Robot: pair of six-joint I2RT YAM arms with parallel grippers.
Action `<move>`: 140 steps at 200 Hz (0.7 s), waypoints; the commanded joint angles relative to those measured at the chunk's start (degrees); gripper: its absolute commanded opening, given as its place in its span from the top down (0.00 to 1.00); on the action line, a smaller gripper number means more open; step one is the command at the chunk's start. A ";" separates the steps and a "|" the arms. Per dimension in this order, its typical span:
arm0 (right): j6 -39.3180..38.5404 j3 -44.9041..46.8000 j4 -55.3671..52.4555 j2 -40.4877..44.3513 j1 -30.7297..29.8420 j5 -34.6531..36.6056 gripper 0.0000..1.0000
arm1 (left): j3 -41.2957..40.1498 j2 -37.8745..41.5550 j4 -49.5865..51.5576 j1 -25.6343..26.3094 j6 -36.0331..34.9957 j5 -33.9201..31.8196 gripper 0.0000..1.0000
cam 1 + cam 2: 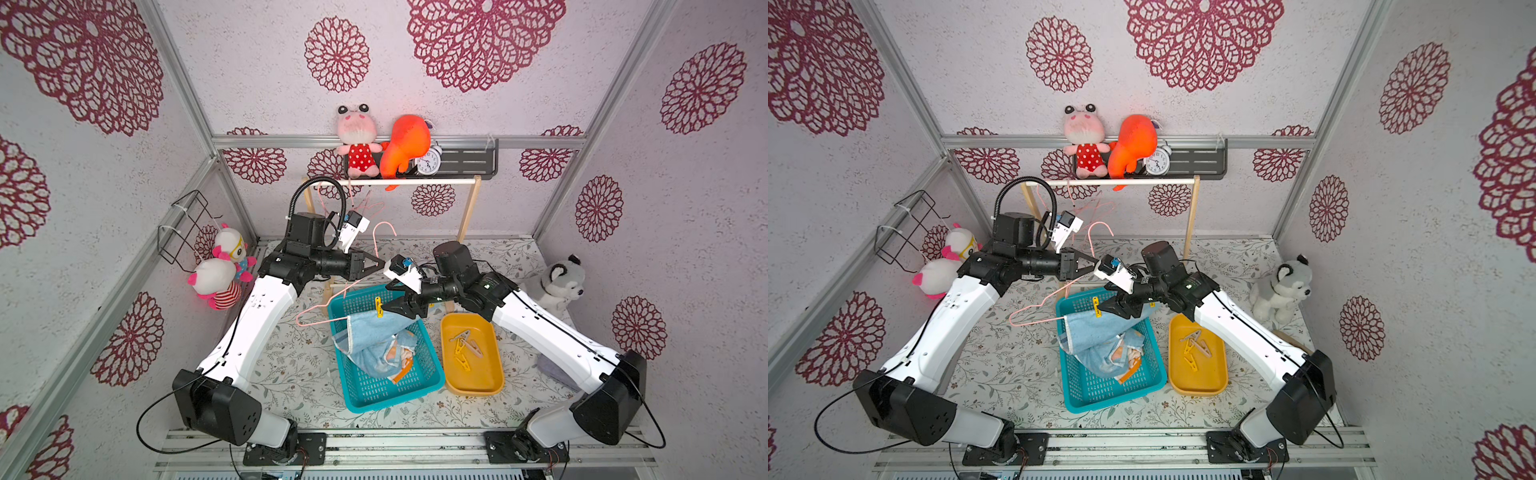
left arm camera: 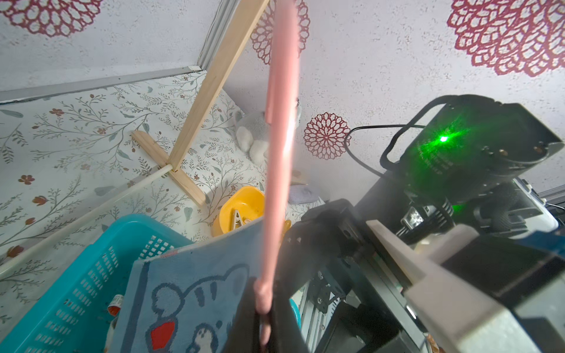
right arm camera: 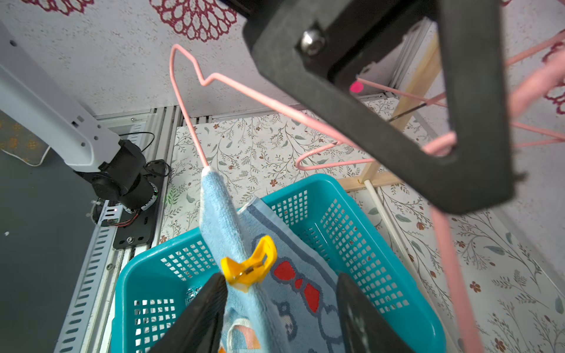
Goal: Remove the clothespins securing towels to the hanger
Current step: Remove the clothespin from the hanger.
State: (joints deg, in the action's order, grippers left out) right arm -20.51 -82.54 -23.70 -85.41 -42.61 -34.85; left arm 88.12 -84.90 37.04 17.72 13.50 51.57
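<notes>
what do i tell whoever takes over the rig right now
Left gripper: shut on the pink hanger, holding it over the teal basket.
Right gripper: open, right at the yellow clothespin.
Blue towel is pinned to the hanger.
Done: other towels lie in the basket, loose clothespins in the yellow tray.
Left: pull that clothespin off.

Left tool (image 1: 380, 262) clamped shut; right tool (image 1: 386, 298) parted, angled downward
</notes>
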 commanded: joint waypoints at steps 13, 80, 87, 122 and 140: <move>-1.94 -2.65 -1.77 -0.80 -0.97 -3.06 0.41 | 0.13 -0.46 -2.52 1.01 0.30 1.69 1.00; -2.77 -4.36 -2.58 -2.74 -1.51 -4.94 0.50 | 0.10 -0.53 -2.76 1.70 0.48 1.95 1.00; -2.78 -4.38 -2.58 -2.83 -1.49 -4.90 0.54 | 0.17 -0.47 -2.76 1.75 0.48 1.95 1.00; -2.82 -4.38 -2.93 -2.76 -1.60 -5.01 0.65 | 0.21 -0.35 -2.59 1.71 0.25 1.87 1.00; -2.84 -4.08 -2.93 -2.67 -1.60 -5.10 0.69 | 0.19 -0.35 -2.59 1.71 0.30 1.87 1.00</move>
State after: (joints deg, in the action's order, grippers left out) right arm -22.90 -85.27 -26.44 -88.58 -43.92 -38.57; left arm 88.12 -85.21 36.62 19.03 13.58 51.94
